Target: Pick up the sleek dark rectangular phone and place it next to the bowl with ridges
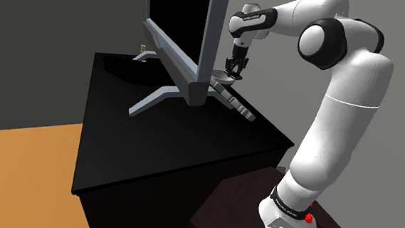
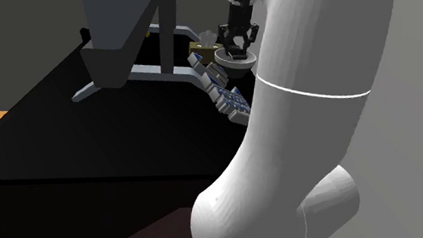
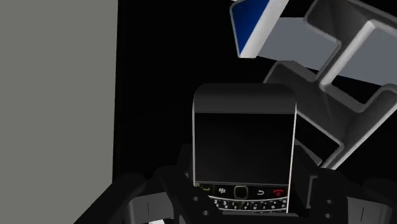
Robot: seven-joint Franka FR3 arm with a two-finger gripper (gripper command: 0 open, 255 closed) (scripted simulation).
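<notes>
The black two-finger gripper clasps the dark rectangular keypad phone by its sides, jaws closed only to its width. Recommended: lift straight, clear of the grey monitor stand.

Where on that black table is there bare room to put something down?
The black table is bare across its broad stretch between the monitor stand and the edge toward the orange floor. It is crowded at the corner under the claw, where the bowl and remote lie beside a stand foot.
</notes>
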